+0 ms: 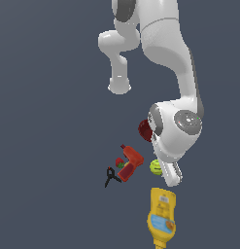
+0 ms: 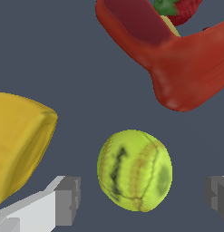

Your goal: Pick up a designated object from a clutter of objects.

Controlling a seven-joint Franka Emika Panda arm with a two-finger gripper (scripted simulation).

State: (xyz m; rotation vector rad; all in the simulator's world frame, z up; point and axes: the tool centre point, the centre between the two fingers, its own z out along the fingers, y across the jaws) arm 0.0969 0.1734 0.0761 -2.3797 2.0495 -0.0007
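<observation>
The designated object, a small yellow-green ball [image 1: 156, 167] [image 2: 134, 171], rests on the dark floor within the clutter of objects. In the wrist view it lies between my two grey fingertips [image 2: 68, 199], with a gap on each side. My gripper [image 2: 143, 198] is open and still above the ball, touching nothing. In the exterior view the white hand [image 1: 171, 176] sits just to the ball's right and hides the fingers.
A red power drill [image 1: 131, 164] [image 2: 186, 68] lies close beside the ball, with a strawberry [image 1: 120, 163] [image 2: 177, 9] behind it. A black spring clamp lies further to the exterior view's left. A yellow bottle [image 1: 162, 216] [image 2: 18, 140] lies nearby. The arm partly hides a dark red bowl [image 1: 145, 130].
</observation>
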